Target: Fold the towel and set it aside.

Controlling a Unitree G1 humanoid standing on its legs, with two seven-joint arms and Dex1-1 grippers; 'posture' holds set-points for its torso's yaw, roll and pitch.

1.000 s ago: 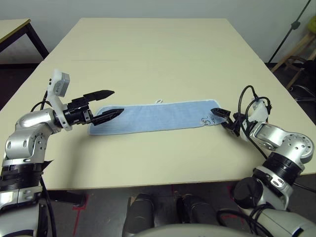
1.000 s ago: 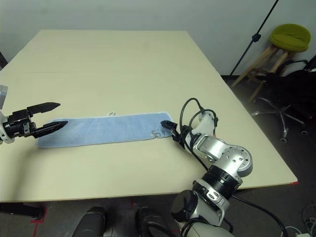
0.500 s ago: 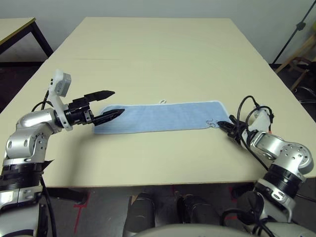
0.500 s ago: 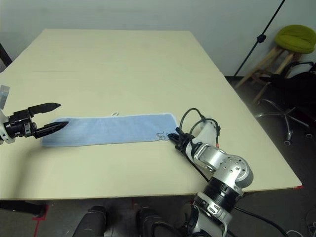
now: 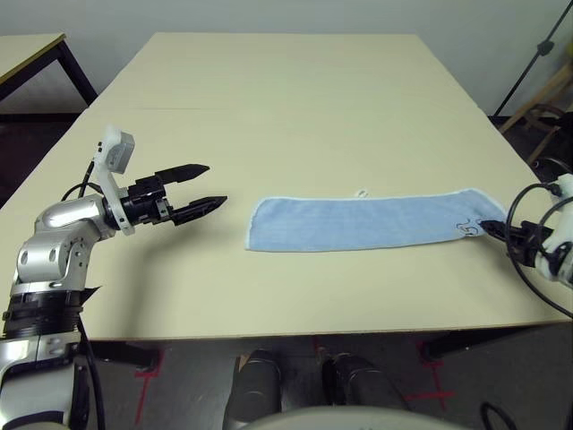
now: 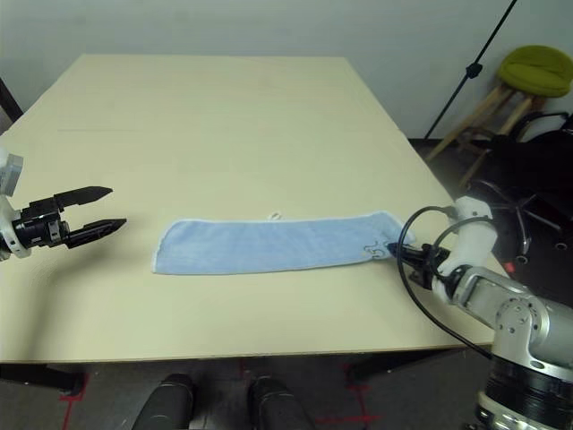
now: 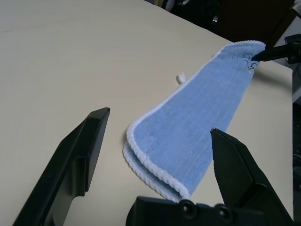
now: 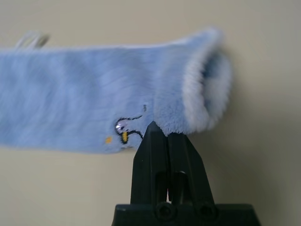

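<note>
One corner of the towel [image 5: 367, 223], folded into a strip on the table [image 5: 286, 98], sat clamped in my right gripper [image 8: 163, 132]; left gripper [image 5: 208, 186] hovered apart nearby. I judged a low, steady drag best.

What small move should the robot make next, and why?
Probably keep dragging the light blue terry towel to the right with the right gripper. The right gripper is shut on the far corner, while the left end lies free on the table.
</note>
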